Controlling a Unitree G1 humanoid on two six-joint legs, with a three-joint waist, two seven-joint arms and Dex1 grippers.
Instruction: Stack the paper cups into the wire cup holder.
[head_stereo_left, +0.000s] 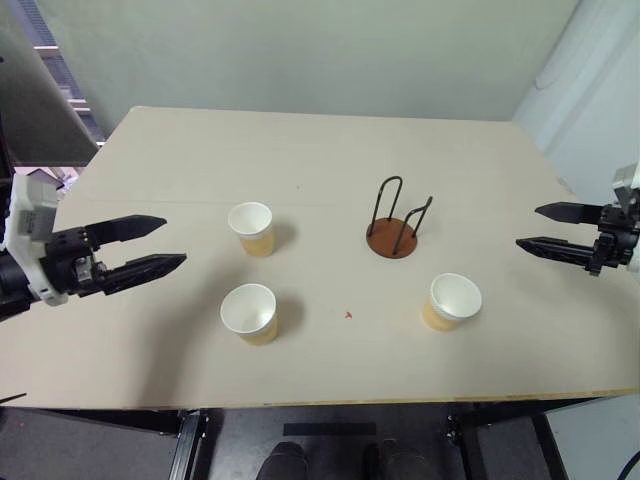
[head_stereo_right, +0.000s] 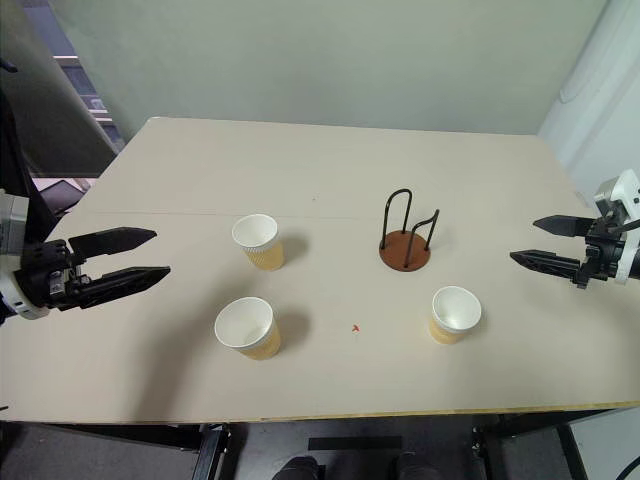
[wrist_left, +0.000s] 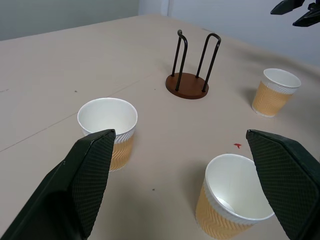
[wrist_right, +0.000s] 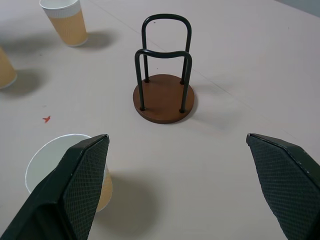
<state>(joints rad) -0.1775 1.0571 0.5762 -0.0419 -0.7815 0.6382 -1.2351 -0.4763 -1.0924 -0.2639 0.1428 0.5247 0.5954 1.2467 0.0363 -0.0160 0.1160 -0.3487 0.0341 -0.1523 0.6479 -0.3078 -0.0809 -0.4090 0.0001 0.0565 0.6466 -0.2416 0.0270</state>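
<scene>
Three paper cups stand upright and apart on the table: one left of centre (head_stereo_left: 251, 229), one nearer the front edge (head_stereo_left: 249, 313), one at the right front (head_stereo_left: 453, 301). The wire cup holder (head_stereo_left: 392, 236), a rust-brown disc with black wire loops, stands empty right of centre. My left gripper (head_stereo_left: 158, 245) hovers open at the table's left side, pointing toward the two left cups. At the right side my right gripper (head_stereo_left: 530, 228) hangs open, pointing toward the holder (wrist_right: 162, 97) and the right cup (wrist_right: 65, 170). Neither gripper holds anything.
A small red mark (head_stereo_left: 348, 315) lies on the table (head_stereo_left: 330, 160) between the front cups. The table's front edge runs close below the two front cups. A pale wall rises behind the far edge.
</scene>
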